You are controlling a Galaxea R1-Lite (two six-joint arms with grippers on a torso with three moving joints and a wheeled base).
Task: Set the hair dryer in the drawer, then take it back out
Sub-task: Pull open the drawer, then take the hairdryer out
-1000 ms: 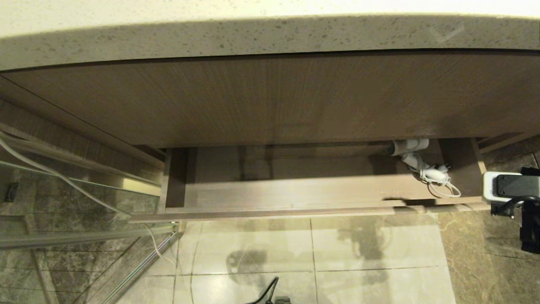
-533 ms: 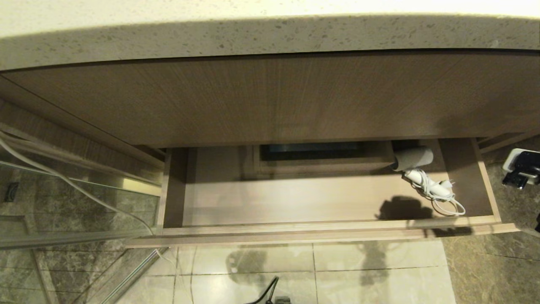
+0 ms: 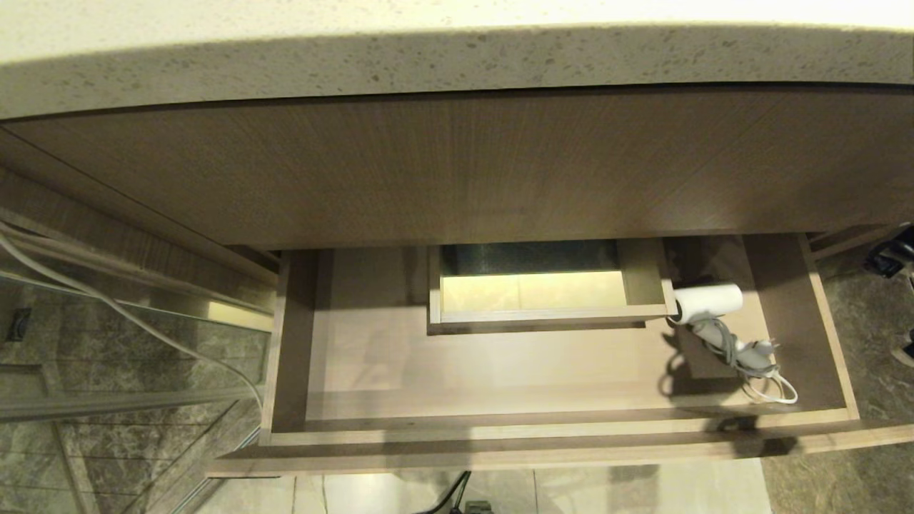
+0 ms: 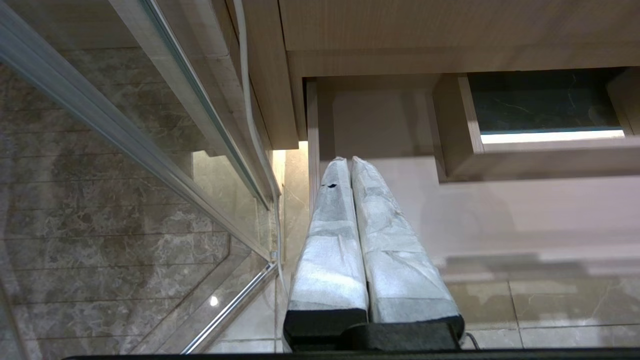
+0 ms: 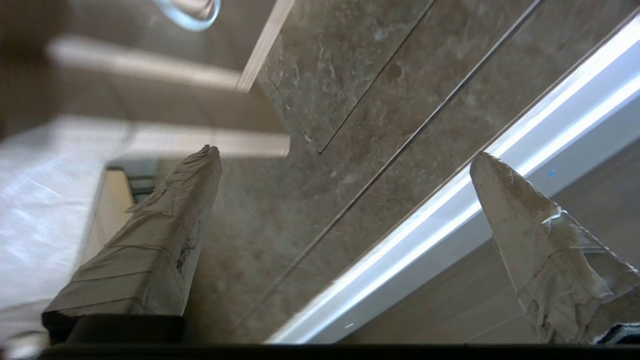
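The drawer [image 3: 500,428] stands pulled far out under the taller wood panel. The white hair dryer [image 3: 707,300] lies inside at the back right, beside the boxed cutout [image 3: 535,314], with its cord [image 3: 757,364] bundled toward the front. My right gripper [image 5: 345,151] is open and holds nothing; it hangs over the stone floor to the right of the drawer, and a dark part of that arm [image 3: 889,257] shows at the right edge of the head view. My left gripper [image 4: 346,161] is shut and empty, near the drawer's [image 4: 500,210] left front corner.
A speckled stone countertop [image 3: 457,64] overhangs the wood panel [image 3: 457,171]. A glass partition with a metal frame [image 3: 107,343] and a loose white cable [image 3: 143,321] stand to the left. Tiled floor [image 3: 643,492] lies below the drawer front.
The drawer has slid much farther out toward me, bringing the cutout into view. My right gripper has left the drawer's right front corner and drawn away to the right.
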